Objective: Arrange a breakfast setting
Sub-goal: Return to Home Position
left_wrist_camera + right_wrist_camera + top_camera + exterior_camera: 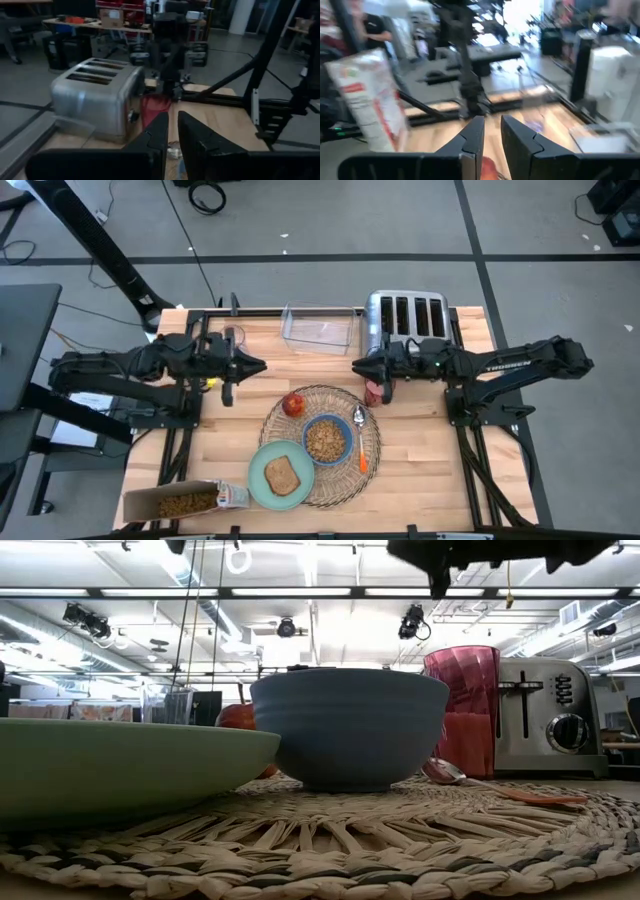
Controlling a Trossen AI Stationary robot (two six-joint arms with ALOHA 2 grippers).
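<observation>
Looking down in the high view: placemat [322, 445] carries bowl [326, 439], plate [281, 475], spoon [361, 442] and fruit [293, 403]; cup [375, 392] stands just off its rim, under the right gripper [360, 366]. Left gripper [257, 366] hovers apart.

Low view: cup [463, 708] sits behind the bowl [348, 726], beside the toaster [549, 717].

Left wrist view: fingers [159, 134] narrow, empty.

Right wrist view: fingers [472, 134] narrow, empty.

Setting looks nearly complete; likely next is checking the cup's spot or retreating.

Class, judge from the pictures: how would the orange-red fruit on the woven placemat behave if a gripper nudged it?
The orange-red fruit looks round, so it would probably roll. The coarse weave of the placemat might slow it. Its smooth skin may be slippery.
</observation>
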